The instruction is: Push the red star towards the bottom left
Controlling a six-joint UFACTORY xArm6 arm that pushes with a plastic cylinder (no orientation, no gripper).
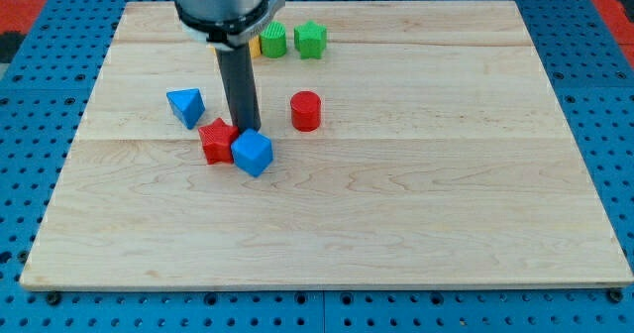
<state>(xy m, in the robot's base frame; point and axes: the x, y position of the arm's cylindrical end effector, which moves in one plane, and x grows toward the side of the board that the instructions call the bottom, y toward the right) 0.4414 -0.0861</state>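
My tip (243,128) just behind red star (216,141) and blue cube (252,153), touching each other

Count on my board (396,224): 2 red blocks – 1 star (216,141), 1 cylinder (306,111). 2 blue – 1 cube (252,153), 1 triangular wedge (186,106). 2 green up top (273,41) (310,39), shapes unclear. 1 yellow (256,47), mostly hidden. Approx. 7 blocks total.

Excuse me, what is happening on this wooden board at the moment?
A robot arm's dark rod stands on the wooden board. My tip is just behind the red star block and the blue cube, which touch each other. A blue triangular block lies to the left, a red cylinder to the right.
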